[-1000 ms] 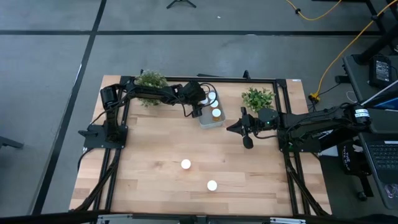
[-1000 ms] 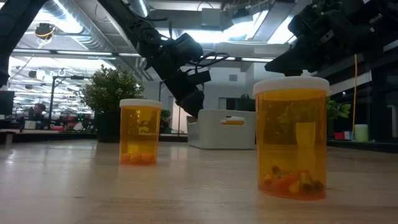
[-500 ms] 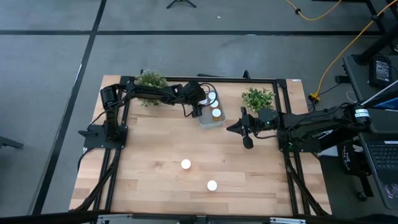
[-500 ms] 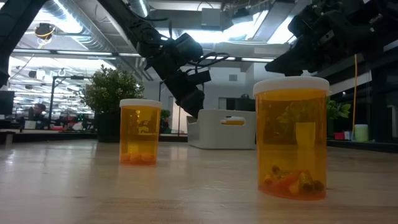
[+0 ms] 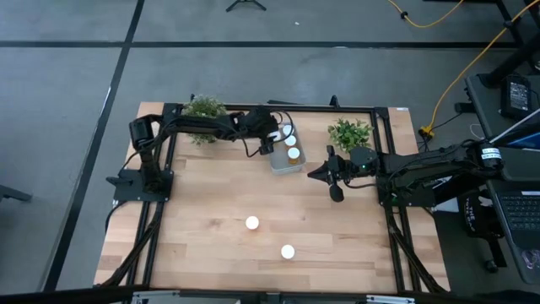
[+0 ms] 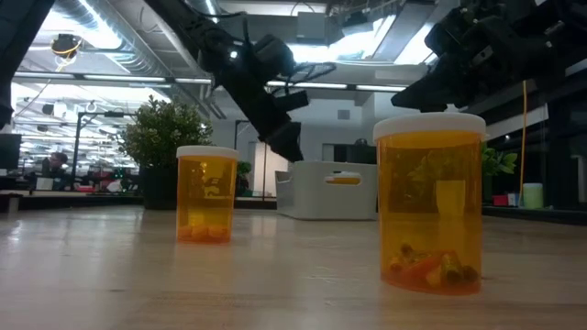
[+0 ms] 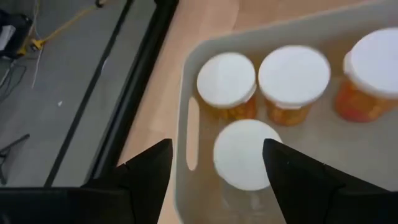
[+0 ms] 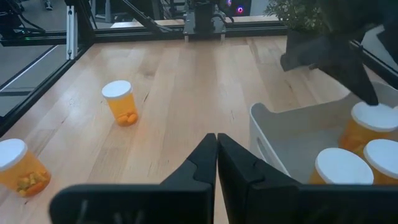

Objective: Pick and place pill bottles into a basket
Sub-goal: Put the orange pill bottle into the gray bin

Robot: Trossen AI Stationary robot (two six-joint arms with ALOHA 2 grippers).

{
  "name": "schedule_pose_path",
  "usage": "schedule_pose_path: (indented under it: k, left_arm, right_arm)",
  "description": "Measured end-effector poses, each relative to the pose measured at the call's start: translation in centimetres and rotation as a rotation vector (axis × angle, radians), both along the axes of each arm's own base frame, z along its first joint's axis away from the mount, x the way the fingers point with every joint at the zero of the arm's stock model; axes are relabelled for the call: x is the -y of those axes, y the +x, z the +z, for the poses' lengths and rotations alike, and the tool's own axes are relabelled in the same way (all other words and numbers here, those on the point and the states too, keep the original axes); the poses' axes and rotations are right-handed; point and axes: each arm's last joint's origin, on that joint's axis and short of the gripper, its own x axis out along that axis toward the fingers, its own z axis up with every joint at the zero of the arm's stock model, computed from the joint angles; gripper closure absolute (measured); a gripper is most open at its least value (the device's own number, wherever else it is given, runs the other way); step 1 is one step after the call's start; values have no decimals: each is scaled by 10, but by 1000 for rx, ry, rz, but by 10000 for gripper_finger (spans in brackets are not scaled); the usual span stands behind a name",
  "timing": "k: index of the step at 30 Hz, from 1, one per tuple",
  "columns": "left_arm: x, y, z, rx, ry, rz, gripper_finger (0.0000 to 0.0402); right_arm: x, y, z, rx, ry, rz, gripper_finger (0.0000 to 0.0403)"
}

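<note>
The basket [image 5: 285, 166] stands at the table's far middle and holds four orange pill bottles with white caps, upright on its floor [image 7: 227, 79] [image 7: 294, 74] [image 7: 373, 55] [image 7: 245, 154]. Two more bottles stand upright on the table, one near the middle [image 5: 251, 223] and one nearer the front [image 5: 288, 252]. My left gripper [image 7: 217, 180] is open above the basket's left end, its fingers on either side of the nearest cap without touching it. My right gripper [image 5: 325, 174] is shut and empty, to the right of the basket.
Two green potted plants stand at the far edge, one left of the basket [image 5: 204, 110] and one right of it [image 5: 349, 133]. A black frame [image 5: 337, 107] runs around the table. Bare wood lies around the two loose bottles [image 8: 119, 102] [image 8: 15, 165].
My left gripper has gone up from the basket's left end, as the low view shows, and a little toward the table's far left. The bottles and my right gripper have kept still.
</note>
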Motion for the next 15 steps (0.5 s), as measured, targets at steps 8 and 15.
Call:
schedule_pose_path:
  k: [8, 15]
  left_arm:
    - [4, -4, 15, 20, 18, -12, 155]
    - [22, -13, 36, -15, 28, -97, 155]
  right_arm:
    - [0, 0, 0, 0, 1, -1, 385]
    - [0, 0, 0, -1, -1, 0, 385]
